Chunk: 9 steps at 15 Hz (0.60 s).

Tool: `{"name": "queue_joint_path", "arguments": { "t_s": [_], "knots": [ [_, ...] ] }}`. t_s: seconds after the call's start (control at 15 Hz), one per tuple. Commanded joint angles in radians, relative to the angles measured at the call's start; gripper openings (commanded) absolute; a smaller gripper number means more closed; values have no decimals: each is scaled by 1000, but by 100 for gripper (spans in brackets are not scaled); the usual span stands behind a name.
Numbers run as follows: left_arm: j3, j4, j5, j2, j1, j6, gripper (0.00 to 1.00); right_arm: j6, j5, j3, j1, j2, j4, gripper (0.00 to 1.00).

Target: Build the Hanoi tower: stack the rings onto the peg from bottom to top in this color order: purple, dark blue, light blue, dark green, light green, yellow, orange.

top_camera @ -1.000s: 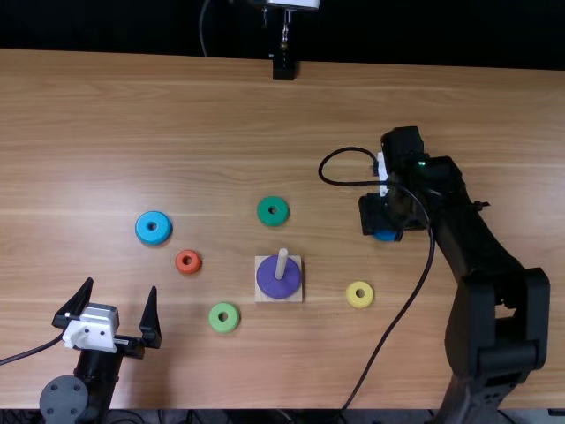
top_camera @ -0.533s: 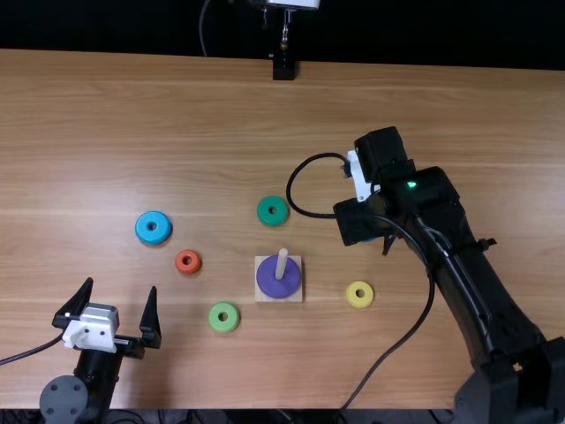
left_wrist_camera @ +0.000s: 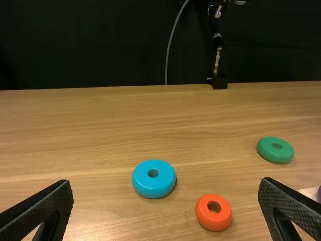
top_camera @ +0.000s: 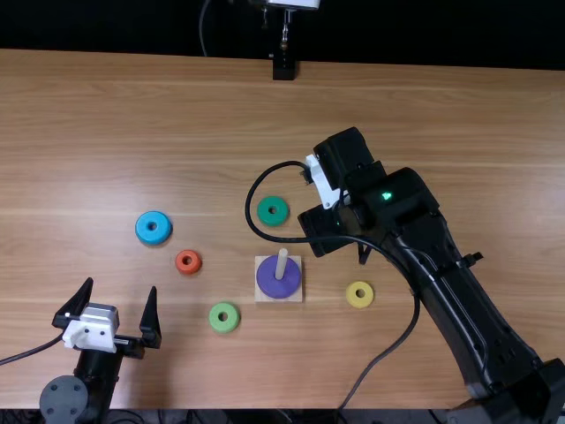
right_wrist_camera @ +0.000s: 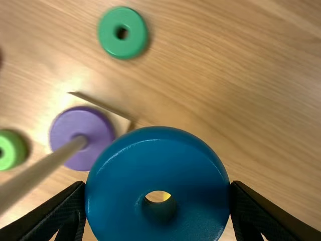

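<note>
In the top view my right gripper [top_camera: 340, 231] is above the table, right of the peg [top_camera: 282, 263]; its base holds the purple ring [top_camera: 278, 281]. The right wrist view has my right gripper [right_wrist_camera: 158, 187] shut on the dark blue ring [right_wrist_camera: 158, 170], beside the purple ring [right_wrist_camera: 83, 133]. My left gripper [top_camera: 121, 289] rests open at lower left; in its wrist view the left gripper [left_wrist_camera: 165, 184] has widely parted fingers. Loose on the table lie the light blue [top_camera: 153, 238], dark green [top_camera: 273, 218], light green [top_camera: 224, 326], yellow [top_camera: 366, 294] and orange [top_camera: 196, 263] rings.
The wooden base [top_camera: 265, 296] stands near mid-table, with rings on several sides of it. The right arm's black cable [top_camera: 406, 331] loops over the table close to the dark green ring. A black stand [top_camera: 283, 68] is at the far edge.
My right gripper has moved left across the table toward the peg, carrying the dark blue ring; its cable loop shifted left too. The left arm and the loose rings have stayed put.
</note>
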Motion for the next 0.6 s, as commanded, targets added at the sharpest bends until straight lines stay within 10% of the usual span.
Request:
{"name": "queue_joint_path", "arguments": {
  "t_s": [0.0,0.53],
  "knots": [
    [-31,-2,9,-12,10,9,100,-5,-36,44,22,-58,-15,0],
    [-31,-2,9,-12,10,9,100,6,-38,110,149,-81,-43,0]
  ]
}}
